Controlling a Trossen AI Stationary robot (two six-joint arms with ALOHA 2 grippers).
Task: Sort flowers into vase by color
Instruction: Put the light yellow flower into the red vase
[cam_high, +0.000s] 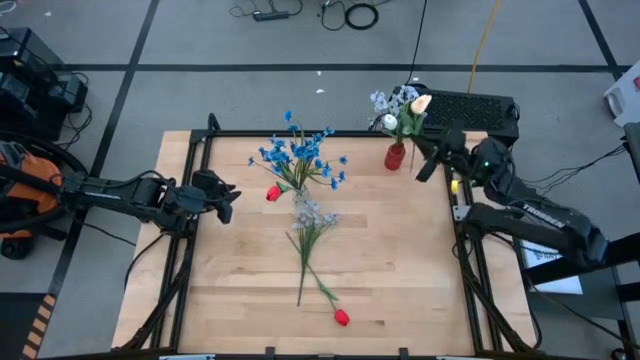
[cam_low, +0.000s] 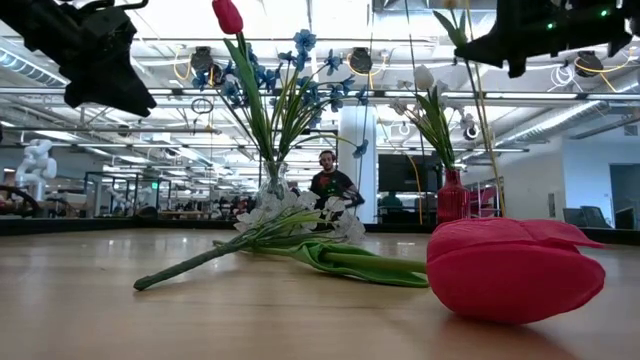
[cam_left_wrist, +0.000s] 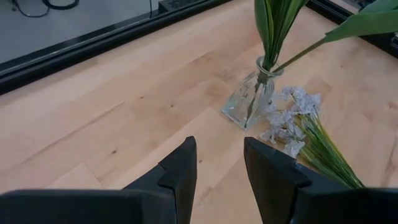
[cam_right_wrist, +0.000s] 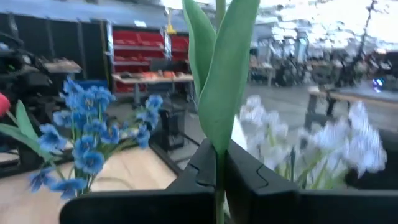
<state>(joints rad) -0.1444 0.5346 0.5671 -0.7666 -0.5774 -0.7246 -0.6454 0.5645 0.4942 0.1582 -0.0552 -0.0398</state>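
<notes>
Gripping a tulip stem (cam_right_wrist: 219, 112), the right hand (cam_right_wrist: 219, 180) hovers seemingly above the red vase (cam_high: 395, 156).

2 vases: clear (cam_left_wrist: 250, 102), red (cam_high: 395, 156). 2 red tulips (cam_high: 342, 317) (cam_high: 273, 194). 1 lilac sprig (cam_high: 312, 214) loose.

The high view looks straight down on the whole table (cam_high: 240, 290). The low view sits at table height, very near a red tulip (cam_low: 515, 268), facing the room. Each wrist view looks forward past its own fingers. All views share the blue flowers (cam_high: 300, 155), though probably only stems in the left wrist view.
</notes>
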